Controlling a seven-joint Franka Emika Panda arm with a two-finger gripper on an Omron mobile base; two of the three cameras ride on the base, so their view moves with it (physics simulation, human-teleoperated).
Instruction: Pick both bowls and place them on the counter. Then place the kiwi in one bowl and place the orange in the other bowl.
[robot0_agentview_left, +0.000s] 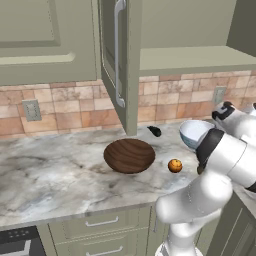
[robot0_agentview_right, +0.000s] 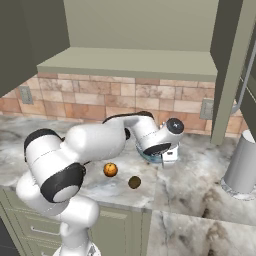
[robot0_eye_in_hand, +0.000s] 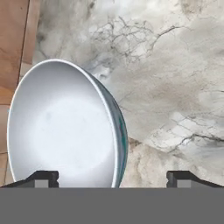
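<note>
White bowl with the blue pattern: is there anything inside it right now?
Nothing visible: in the hand view the white bowl shows a bare white inside. Its lowest edge is cut off, so that sliver is unseen. The orange and kiwi lie on the counter.

wooden bowl left of orange, kiwi beside orange

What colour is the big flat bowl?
Dark brown wood grain; the wooden bowl shows best in the left base view.
</note>
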